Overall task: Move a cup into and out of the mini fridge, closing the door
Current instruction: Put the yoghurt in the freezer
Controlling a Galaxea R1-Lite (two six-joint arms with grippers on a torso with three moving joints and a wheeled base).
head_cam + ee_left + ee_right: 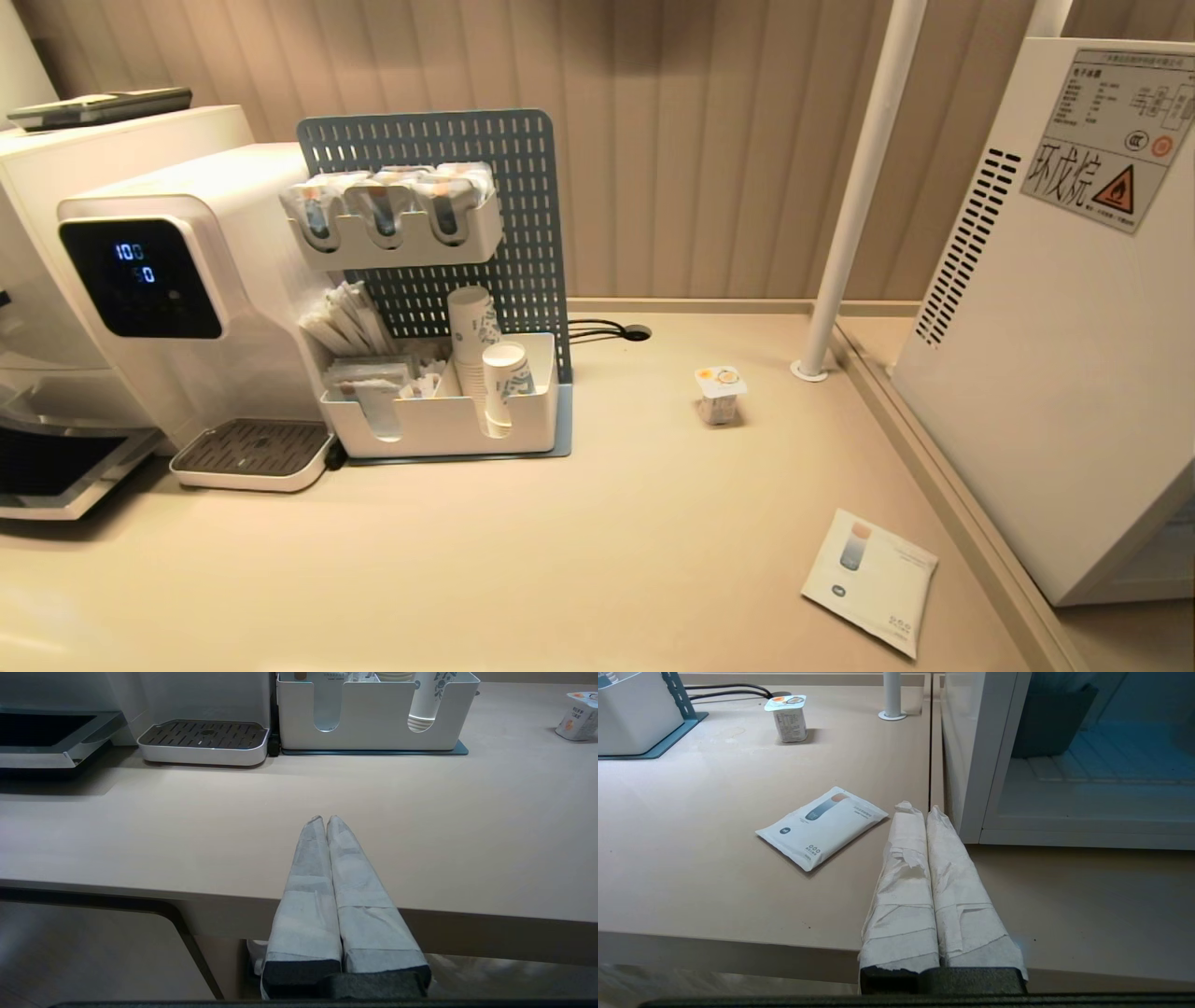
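Counter (653, 523) carries the cup (720, 394) upright between white organizer bin (448, 425) (paper cups (507, 373) and sachets inside) and mini fridge (1055, 373), with a white pole (854, 196) behind and a flat packet (870, 579) nearer. Left gripper (325, 819) and right gripper (920, 808) sit at the counter's near edge, jaws clenched on nothing.

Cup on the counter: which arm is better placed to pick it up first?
Probably the right. The cup stands on the counter's right part, near the mini fridge. The right claw, shut and empty, faces it; for the left claw, also shut, it sits far off to the side.
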